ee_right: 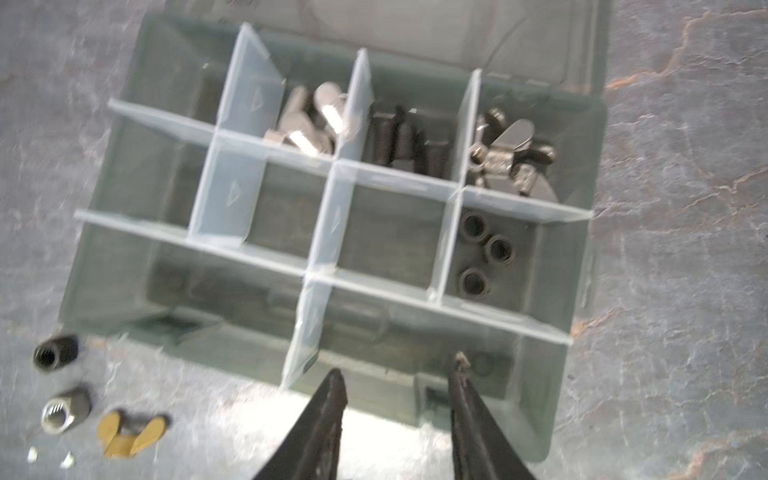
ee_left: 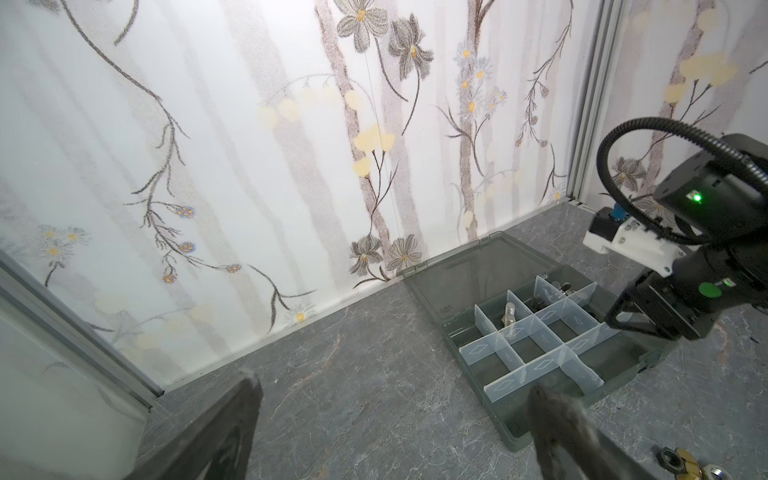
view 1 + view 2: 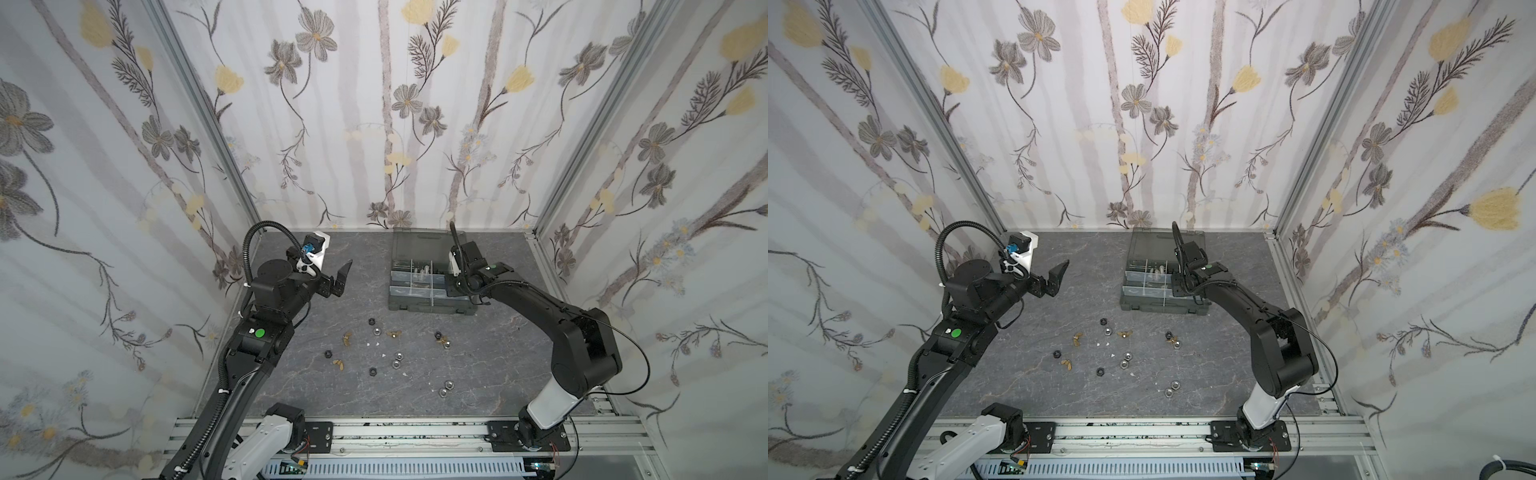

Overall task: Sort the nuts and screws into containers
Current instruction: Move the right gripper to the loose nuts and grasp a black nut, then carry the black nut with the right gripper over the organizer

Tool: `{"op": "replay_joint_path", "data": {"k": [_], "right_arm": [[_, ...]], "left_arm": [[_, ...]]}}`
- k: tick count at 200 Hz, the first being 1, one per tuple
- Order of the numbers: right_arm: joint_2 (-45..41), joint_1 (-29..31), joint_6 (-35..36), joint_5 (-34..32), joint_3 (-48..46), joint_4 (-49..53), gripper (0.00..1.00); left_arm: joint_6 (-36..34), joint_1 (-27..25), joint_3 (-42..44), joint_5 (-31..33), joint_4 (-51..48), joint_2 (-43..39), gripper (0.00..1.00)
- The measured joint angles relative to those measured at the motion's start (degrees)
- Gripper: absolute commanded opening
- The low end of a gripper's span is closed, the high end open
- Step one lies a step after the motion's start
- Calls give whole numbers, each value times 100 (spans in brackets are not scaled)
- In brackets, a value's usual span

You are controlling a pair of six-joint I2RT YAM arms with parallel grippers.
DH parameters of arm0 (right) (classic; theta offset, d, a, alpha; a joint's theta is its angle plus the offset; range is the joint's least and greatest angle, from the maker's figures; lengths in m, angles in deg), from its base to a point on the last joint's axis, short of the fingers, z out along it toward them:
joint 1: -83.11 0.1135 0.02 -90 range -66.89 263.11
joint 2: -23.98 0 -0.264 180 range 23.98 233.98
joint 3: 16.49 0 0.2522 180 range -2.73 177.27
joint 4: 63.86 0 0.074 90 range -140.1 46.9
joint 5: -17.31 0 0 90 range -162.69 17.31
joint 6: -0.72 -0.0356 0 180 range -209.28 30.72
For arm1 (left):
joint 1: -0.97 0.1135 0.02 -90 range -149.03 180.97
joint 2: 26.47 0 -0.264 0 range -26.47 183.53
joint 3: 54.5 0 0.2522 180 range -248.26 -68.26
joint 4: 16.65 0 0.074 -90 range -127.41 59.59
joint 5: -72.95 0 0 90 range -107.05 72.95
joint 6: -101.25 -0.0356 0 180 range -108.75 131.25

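The containers are compartments of one dark grey case (image 3: 428, 309) (image 3: 1163, 309) (image 2: 511, 432) (image 1: 208, 345), lid open, at the back of the table. Inside lie silver screws (image 1: 311, 120), black screws (image 1: 399, 141), silver wing nuts (image 1: 511, 158) and three black nuts (image 1: 482, 253), each kind in its own compartment. My right gripper (image 1: 397, 365) hangs open and empty over the case's near right compartment. Several loose nuts (image 3: 396, 364) (image 3: 1124, 364), black, silver and brass wing nuts, lie scattered in front of the case. My left gripper (image 3: 340, 278) (image 3: 1059, 274) (image 2: 392, 386) is open wide above bare table, left of the case.
The case's smoky lid (image 3: 415, 245) lies flat toward the back wall. Tiny white specks (image 3: 374, 344) sit among the nuts. A black nut (image 1: 54, 353), a silver nut (image 1: 58, 411) and a brass wing nut (image 1: 129, 428) lie just before the case's front wall. Papered walls close three sides.
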Motion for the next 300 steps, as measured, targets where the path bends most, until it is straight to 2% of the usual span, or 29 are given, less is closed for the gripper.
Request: {"op": "replay_joint_path", "data": {"k": [61, 166, 236, 300], "right_arm": [[-737, 662, -634, 42, -1049, 391, 43], [348, 1163, -802, 308, -1062, -79, 44], [514, 1189, -699, 337, -1228, -186, 43], [612, 1189, -634, 170, -1239, -236, 34]], "left_arm": [[76, -50, 240, -42, 55, -363, 100], [223, -129, 348, -173, 72, -470, 100], [221, -129, 345, -173, 55, -407, 100], [223, -129, 282, -192, 57, -334, 100]]}}
